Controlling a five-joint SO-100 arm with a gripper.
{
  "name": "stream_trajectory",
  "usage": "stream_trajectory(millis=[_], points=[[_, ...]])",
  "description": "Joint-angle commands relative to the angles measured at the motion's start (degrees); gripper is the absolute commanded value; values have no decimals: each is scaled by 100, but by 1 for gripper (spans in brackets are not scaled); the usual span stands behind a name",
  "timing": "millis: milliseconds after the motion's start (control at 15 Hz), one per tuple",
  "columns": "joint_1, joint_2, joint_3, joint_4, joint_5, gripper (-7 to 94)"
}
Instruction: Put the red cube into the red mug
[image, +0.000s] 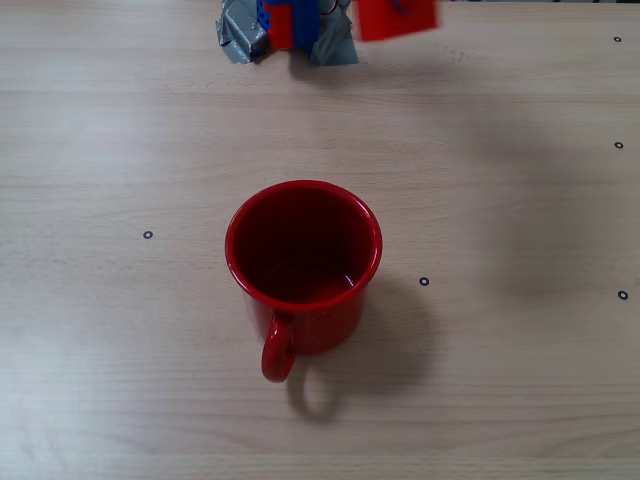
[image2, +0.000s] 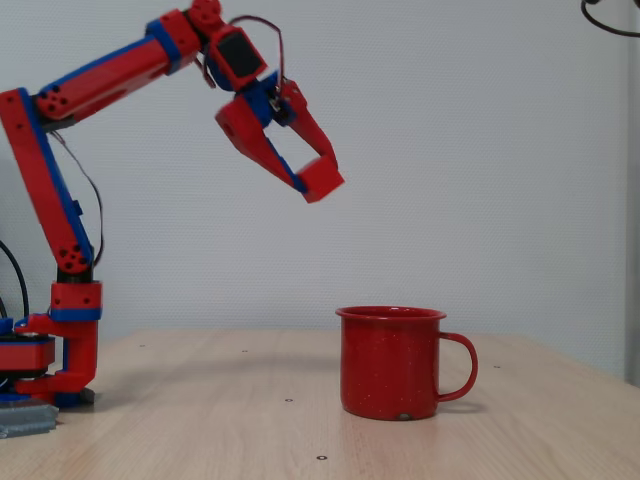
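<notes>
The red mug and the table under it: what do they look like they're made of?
The red mug looks like enamelled metal: a glossy coat with fine pale speckles, a thin rolled rim and a thin loop handle, though ceramic can't be ruled out. The table looks like pale wood or wood-look laminate: a matte top with straight grain lines running across it.

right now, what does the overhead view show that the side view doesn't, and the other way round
Only the overhead fixed view shows inside the red mug: it looks empty, no cube there. Only the side fixed view shows the whole raised arm and its gripper, whose tips meet on a small red block, apparently the red cube, high and left of the mug. Both show the mug upright on the wooden table, with part of the arm's red and blue structure.
</notes>
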Motion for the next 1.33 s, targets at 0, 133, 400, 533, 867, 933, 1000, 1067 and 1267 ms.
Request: stream_trajectory(millis=[0,133,400,533,867,933,1000,1067,1267], points=[[167,457,9,141,-167,0],[343,466,9,176,-264,0],[536,378,536,-281,-369,0],[659,123,932,-686,-378,0],[888,-1415,483,-1195,-149,0],[923,-1784,220,-1213,-105,0],[932,-2092,0,-1266,-123,0],[932,-2391,-281,-1274,-141,0],[940,-3015,-888,-1292,-149,0]])
